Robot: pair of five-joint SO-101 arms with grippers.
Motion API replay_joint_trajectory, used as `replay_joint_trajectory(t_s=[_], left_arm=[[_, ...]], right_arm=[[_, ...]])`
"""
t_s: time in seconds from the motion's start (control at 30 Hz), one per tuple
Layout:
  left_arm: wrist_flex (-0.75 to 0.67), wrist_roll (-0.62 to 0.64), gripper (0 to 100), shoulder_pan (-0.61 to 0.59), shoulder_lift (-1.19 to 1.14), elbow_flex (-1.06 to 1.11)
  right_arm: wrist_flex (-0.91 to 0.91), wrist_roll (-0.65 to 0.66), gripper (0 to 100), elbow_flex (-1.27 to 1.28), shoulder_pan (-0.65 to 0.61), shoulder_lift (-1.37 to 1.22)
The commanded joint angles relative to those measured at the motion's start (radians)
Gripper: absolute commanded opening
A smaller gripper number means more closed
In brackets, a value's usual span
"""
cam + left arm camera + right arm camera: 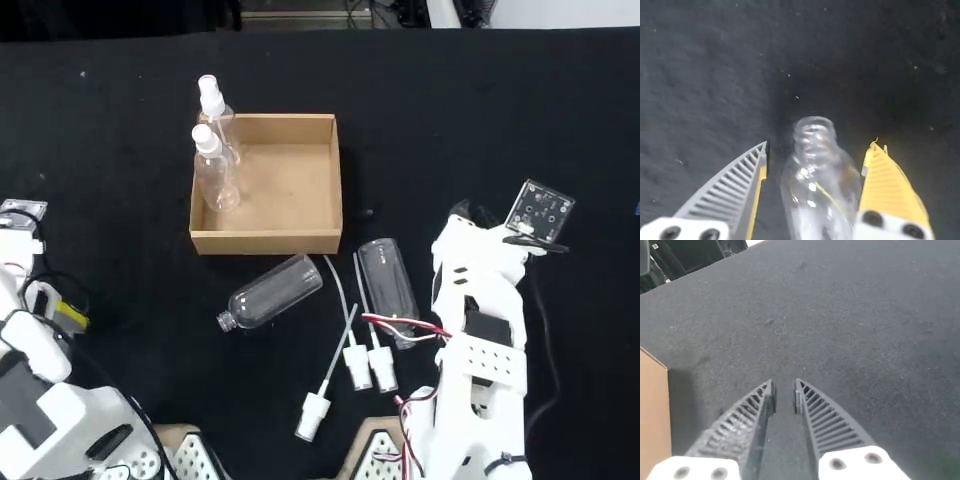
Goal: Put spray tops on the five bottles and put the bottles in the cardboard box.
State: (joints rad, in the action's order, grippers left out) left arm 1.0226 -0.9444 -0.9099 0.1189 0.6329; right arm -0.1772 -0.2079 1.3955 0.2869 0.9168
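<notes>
A clear bottle (816, 172) with an open neck and no spray top lies between the grey and yellow fingers of my left gripper (820, 144), which is open around its body. My right gripper (784, 382) hangs shut and empty over bare black cloth, right of the cardboard box (320, 185). Two bottles (215, 165) with white spray tops stand upright in the box's left part. Two uncapped bottles lie in front of the box, one (272, 292) to the left, the other (387, 278) beside the right arm (480, 330). Three loose spray tops (357, 365) lie near the front.
The left arm (30, 340) sits at the table's front left corner. A corner of the cardboard box (650, 405) edges the right wrist view. A red and white cable (405, 325) crosses the right lying bottle. Black cloth (500, 110) covers the table.
</notes>
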Motion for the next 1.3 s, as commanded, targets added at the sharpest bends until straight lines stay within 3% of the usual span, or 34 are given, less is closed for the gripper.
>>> replay_joint_trajectory(t_s=[0.0,1.03,1.27], left_arm=[[0.103,-0.017,28,-0.002,0.006,-0.064],[0.103,-0.069,28,-0.068,-0.098,-0.093],[0.112,-0.061,4,-0.042,-0.098,-0.094]], right_arm=[[0.025,0.008,4.7,-0.047,-0.017,0.024],[0.025,0.008,4.7,-0.047,-0.017,0.024],[0.025,0.008,4.7,-0.047,-0.017,0.024]])
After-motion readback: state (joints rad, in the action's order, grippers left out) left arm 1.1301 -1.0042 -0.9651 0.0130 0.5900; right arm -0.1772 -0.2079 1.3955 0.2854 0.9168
